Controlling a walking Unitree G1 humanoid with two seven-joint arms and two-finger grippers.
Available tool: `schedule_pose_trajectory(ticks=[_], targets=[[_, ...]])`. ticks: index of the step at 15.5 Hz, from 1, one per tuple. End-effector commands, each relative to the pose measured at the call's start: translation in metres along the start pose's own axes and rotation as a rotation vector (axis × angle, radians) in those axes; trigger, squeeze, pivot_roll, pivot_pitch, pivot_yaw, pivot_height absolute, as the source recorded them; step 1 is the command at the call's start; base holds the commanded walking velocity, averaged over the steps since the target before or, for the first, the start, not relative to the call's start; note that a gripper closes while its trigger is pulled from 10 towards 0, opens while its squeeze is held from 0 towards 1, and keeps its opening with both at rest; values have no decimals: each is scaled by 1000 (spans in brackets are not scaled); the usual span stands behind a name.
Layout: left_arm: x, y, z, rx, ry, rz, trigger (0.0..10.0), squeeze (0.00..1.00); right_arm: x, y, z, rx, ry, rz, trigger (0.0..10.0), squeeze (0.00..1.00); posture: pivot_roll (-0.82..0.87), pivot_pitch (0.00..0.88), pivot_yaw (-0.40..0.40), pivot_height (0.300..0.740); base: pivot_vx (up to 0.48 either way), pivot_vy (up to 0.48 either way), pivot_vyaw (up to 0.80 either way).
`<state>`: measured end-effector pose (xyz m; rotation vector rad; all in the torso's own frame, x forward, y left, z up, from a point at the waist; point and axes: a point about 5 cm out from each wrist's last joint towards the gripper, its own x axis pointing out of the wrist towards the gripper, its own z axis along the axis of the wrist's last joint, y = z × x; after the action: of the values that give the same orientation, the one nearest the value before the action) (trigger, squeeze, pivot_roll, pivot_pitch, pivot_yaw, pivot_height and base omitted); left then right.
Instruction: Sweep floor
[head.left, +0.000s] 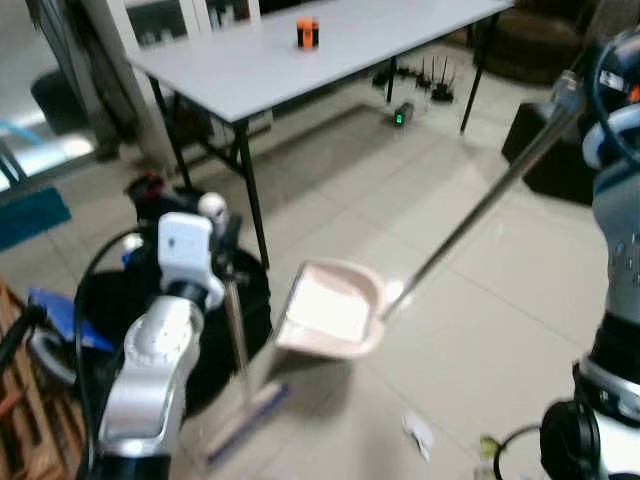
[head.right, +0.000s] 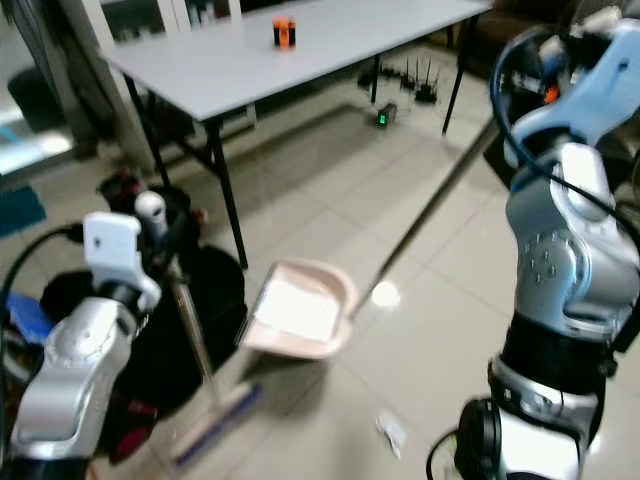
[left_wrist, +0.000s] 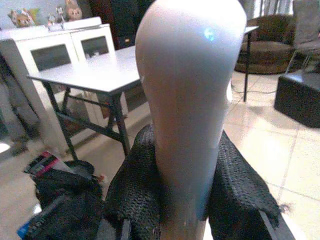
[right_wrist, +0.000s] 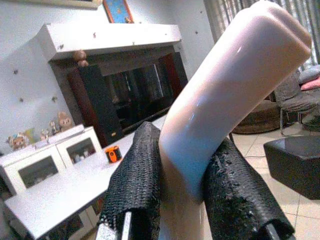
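Left gripper (left_wrist: 185, 200) is clamped on the pale grip of the broom handle (left_wrist: 187, 100), black fingers (left_wrist: 135, 195) pressed tight against both sides of it. In the head views that handle (head.left: 236, 335) drops from the left arm to the broom head (head.left: 245, 420), which sits on the tiled floor (head.left: 480, 330) at near left (blurred, so its bristles can't be made out). Right gripper (right_wrist: 182, 200) is closed on the curved pale grip of the dustpan handle (right_wrist: 225, 95), fingers (right_wrist: 137, 180) hugging it on either side. From the right arm, that long metal pole (head.left: 480, 215) slants down and left to the pink dustpan (head.left: 335, 310), which is tilted, mouth toward the broom, just right of the broom handle and near the middle of the floor. A scrap of white litter (head.left: 420, 432) lies on the tiles nearer than the dustpan, to its right, well apart from the broom head. Behind the broom, at left, a black bag (head.left: 210, 320) sits against the leg of a white folding table (head.left: 300, 60). On the far tabletop stands a small orange object (head.left: 307, 33), too small to identify. At far right, a dark box (head.left: 555, 150) on the floor.
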<state>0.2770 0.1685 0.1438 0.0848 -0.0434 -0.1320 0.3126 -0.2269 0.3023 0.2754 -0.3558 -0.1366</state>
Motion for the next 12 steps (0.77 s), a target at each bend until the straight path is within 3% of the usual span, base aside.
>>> schedule_pose_trajectory(ticks=[1, 10, 12], targets=[[3, -7, 9, -3, -47, -19, 10000, 0, 0, -8, 14, 5, -67, -38, 10000, 0, 4, 0, 33, 740, 394, 0, 0], [8, -12, 11, -24, -65, -16, 10000, 0, 2, -9, 15, -24, -85, -34, 10000, 0, -4, 0, 23, 740, 391, 0, 0], [6, -9, 9, -34, -54, 0, 10000, 0, 1, -7, 10, -27, -81, -25, 10000, 0, -6, 0, 20, 740, 169, 0, 0]])
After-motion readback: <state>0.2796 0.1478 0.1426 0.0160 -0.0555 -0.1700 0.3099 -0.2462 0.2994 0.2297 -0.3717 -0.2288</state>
